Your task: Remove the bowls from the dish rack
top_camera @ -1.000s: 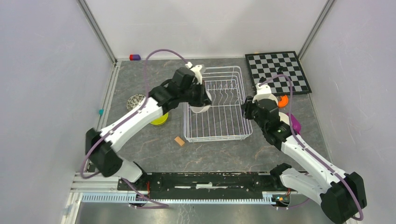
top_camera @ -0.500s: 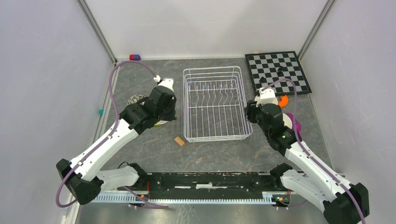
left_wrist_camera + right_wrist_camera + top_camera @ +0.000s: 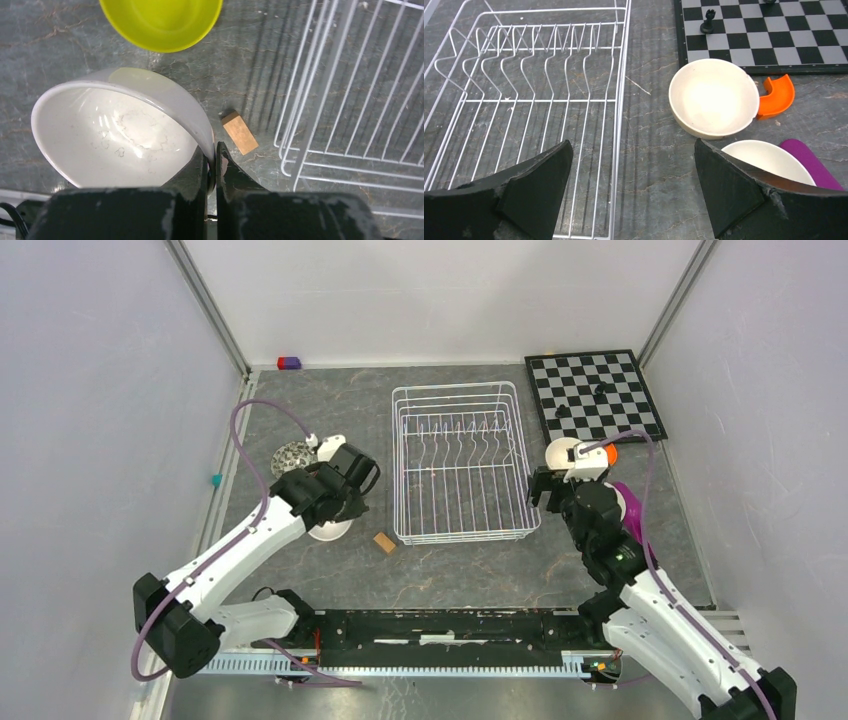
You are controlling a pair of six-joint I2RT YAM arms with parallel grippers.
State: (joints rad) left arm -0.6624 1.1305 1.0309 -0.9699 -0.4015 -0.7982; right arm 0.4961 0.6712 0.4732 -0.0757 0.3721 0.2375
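Dish rack (image 3: 460,462): emptied, no bowls remain.
White bowl (image 3: 120,135): lifted out a second ago, now toward the table's (image 3: 649,125) left edge beside the lime-green bowl (image 3: 161,20), its rim pinched in the left gripper (image 3: 215,156).
Beige bowl (image 3: 714,102): set down right of the rack, and the right gripper (image 3: 632,150) has just spread wide, empty.
Only this last placement appears outstanding.

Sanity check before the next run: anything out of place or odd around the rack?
Nothing spilled or broken. Only stray bits: a tan block lies loose off the dish rack corner, and an orange curved piece sits right beside the beige bowl.
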